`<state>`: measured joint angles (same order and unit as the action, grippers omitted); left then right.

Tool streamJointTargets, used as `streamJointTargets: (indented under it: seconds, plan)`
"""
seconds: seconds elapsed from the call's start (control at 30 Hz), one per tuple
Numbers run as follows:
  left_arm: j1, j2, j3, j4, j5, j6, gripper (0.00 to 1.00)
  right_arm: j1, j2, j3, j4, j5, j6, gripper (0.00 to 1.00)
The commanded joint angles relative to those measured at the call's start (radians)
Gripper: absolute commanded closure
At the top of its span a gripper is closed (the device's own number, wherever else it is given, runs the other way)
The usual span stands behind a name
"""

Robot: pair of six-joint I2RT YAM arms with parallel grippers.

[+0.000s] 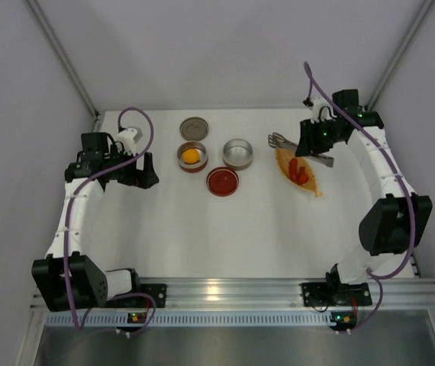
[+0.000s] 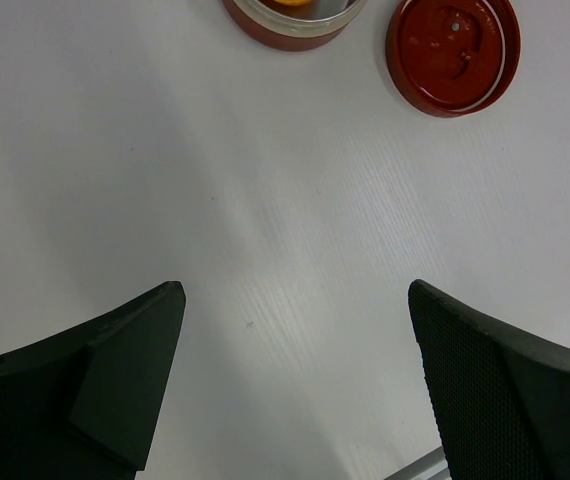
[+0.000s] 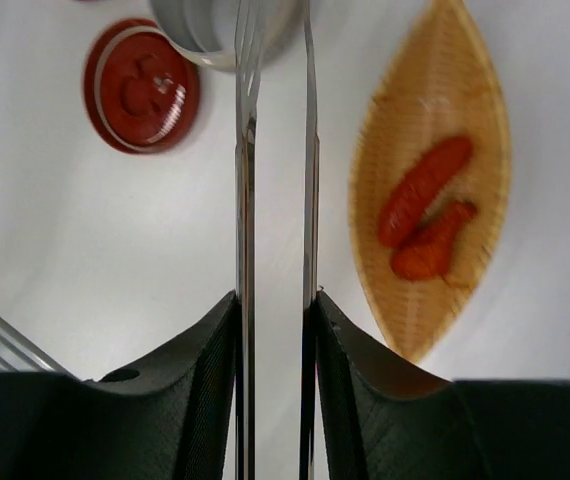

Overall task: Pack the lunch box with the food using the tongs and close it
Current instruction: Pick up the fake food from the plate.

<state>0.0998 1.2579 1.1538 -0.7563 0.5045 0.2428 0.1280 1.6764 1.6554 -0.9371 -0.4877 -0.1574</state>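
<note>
Right wrist, R gripper (image 3: 273, 297) clamps tongs (image 3: 246, 200)

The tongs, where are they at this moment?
In the top view the tongs are at the far right, clamped in the right hand, tips pointing toward the silver tin, just beside the orange dish.

The slender grey metal tongs (image 3: 246, 200) are polished, mirror-bright. The orange leaf-shaped dish (image 3: 465, 80) has a fine woven, matt surface; the red toy pieces (image 3: 423, 190) look like smooth, glossy plastic. The round red lid (image 3: 143, 88) is shiny plastic, the round silver tin (image 1: 237, 163) metal. The white table (image 2: 265, 200) is matt, faintly ribbed. The left gripper (image 2: 296, 290) has black fingers (image 2: 495, 390), matt and finely dimpled.
</note>
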Motion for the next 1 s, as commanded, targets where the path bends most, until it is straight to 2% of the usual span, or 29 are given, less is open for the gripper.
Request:
streamJointTargets:
  seconds: [0.0,0.1,0.27,0.73,0.97]
  plan:
    - [0.006,-0.023,-0.008,-0.014,0.009,0.026,0.02,-0.086,-0.107,-0.066,-0.116,0.078,-0.071,0.66]
    - [0.006,-0.031,-0.012,-0.012,0.008,0.027,0.02,-0.169,-0.159,-0.121,-0.147,0.1,-0.085,0.66]
    - [0.006,-0.041,-0.013,-0.015,-0.018,0.029,0.02,-0.195,-0.185,-0.183,-0.167,0.12,-0.07,0.66]
    - [0.006,-0.075,-0.026,-0.038,-0.05,0.053,0.02,-0.177,-0.141,-0.232,-0.128,0.175,0.085,0.65]
    - [0.006,-0.081,-0.037,-0.035,-0.064,0.064,0.02,-0.093,-0.133,-0.232,-0.088,0.25,0.147,0.62]
